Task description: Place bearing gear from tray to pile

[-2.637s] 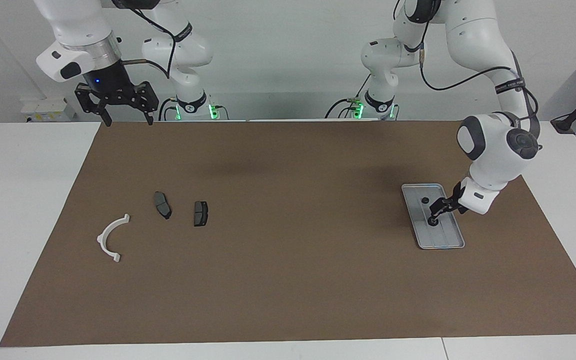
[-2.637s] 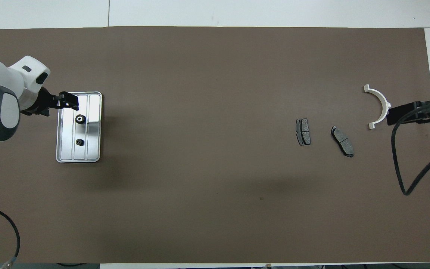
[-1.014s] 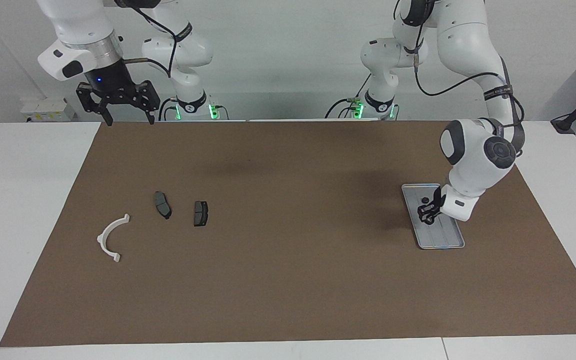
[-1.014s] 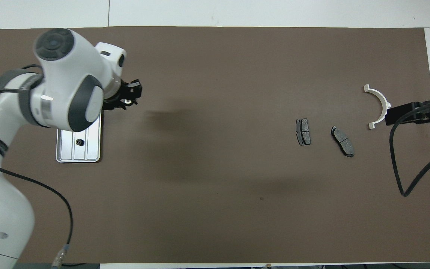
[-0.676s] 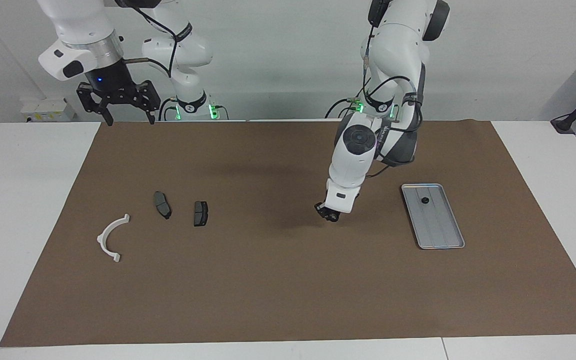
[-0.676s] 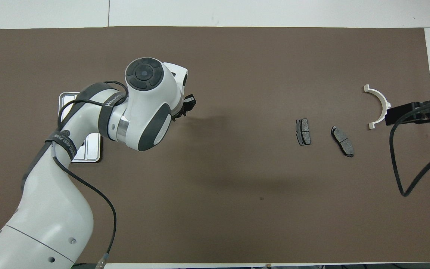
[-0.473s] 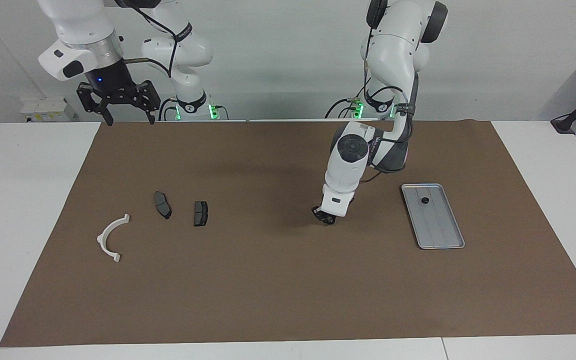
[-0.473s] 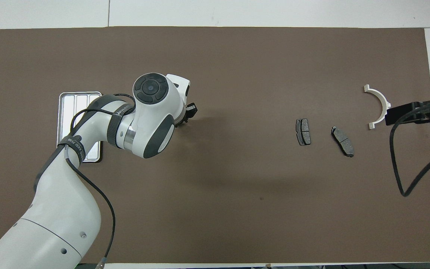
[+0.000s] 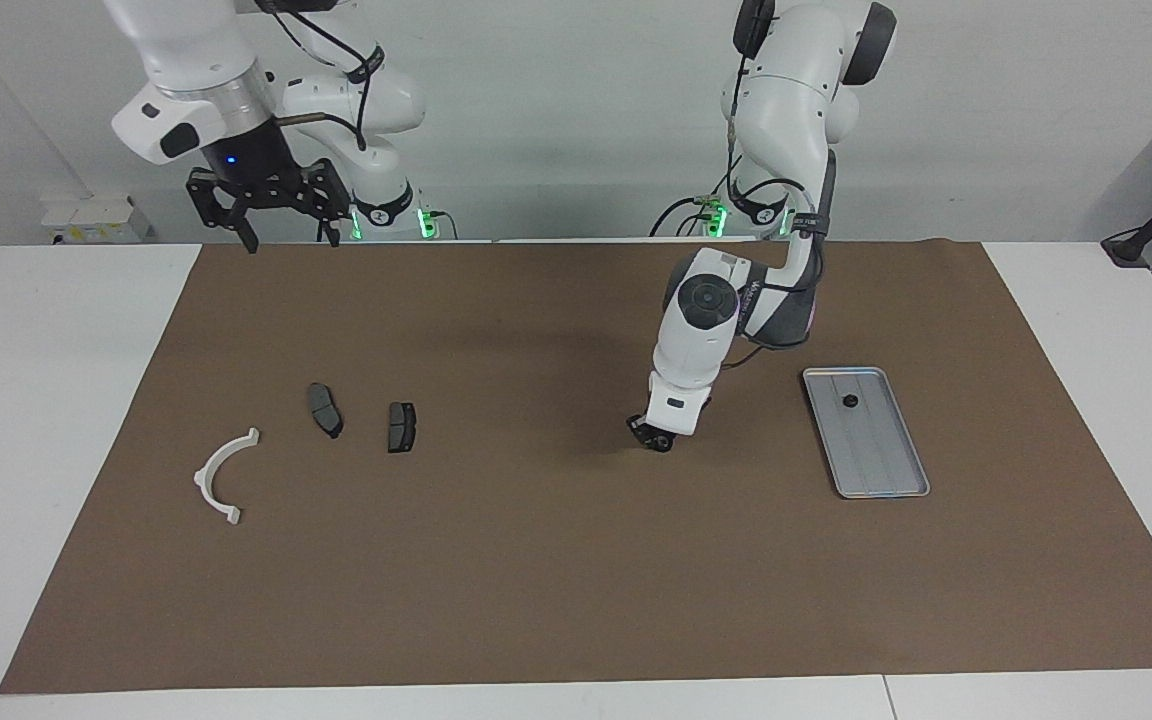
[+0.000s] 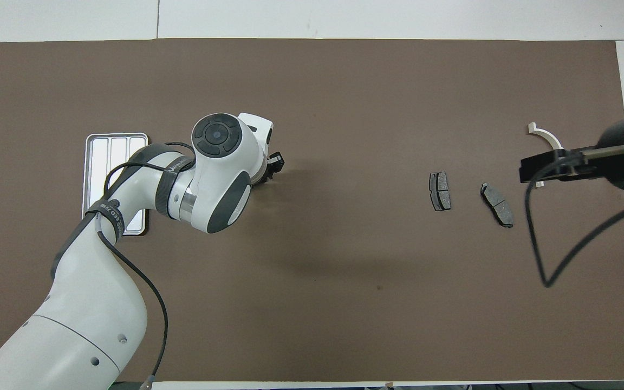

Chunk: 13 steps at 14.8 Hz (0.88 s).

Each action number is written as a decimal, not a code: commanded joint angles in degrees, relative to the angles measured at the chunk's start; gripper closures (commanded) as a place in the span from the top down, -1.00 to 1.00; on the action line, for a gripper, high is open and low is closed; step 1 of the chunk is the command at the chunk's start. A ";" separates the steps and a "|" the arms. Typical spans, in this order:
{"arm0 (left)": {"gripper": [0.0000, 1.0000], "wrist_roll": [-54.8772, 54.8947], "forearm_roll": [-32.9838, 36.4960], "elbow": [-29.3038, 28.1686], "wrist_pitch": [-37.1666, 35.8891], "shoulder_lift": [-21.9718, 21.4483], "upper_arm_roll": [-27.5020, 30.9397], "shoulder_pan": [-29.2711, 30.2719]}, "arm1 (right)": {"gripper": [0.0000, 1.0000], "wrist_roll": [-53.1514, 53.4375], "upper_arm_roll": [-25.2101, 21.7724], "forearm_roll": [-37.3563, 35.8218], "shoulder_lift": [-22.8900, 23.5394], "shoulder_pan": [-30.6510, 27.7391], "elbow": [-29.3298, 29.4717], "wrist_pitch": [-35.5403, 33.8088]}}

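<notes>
Facing view: we are seeing the left arm bending down from its base, wrist pointing steeply at the brown mat, and the left gripper is hanging low over bare mat between the tray and the pile. Its fingers are parted, but we cannot tell whether a gear is sitting between them. One small dark bearing gear is lying in the tray, at the end nearer the robots, well apart from that gripper. The right gripper is moving high over the bracket's end of the mat, fingers spread wide and holding nothing. The pile, a white bracket and two brake pads, is lying toward the right arm's end. Overhead view: the left arm is covering much of the tray, with the left gripper poking out past the wrist. The right gripper is overlapping the bracket; the pads are lying beside it.
</notes>
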 commanded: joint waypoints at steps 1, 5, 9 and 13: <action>1.00 0.30 0.98 -1.60 -4.31 -3.14 0.49 0.46 | 1.00 13.39 0.47 0.71 0.29 6.98 -5.58 7.18; 1.00 18.09 1.06 -10.36 -7.84 -14.28 0.40 10.01 | 1.00 29.31 0.47 0.71 7.57 16.03 -5.86 15.36; 1.00 38.76 1.06 -13.46 -7.84 -17.21 0.32 21.62 | 1.00 40.40 0.47 -0.34 16.09 22.90 -4.46 22.74; 1.00 47.75 1.06 -19.69 -2.60 -19.05 0.40 28.31 | 1.00 50.33 0.12 -1.82 31.28 26.86 8.51 24.00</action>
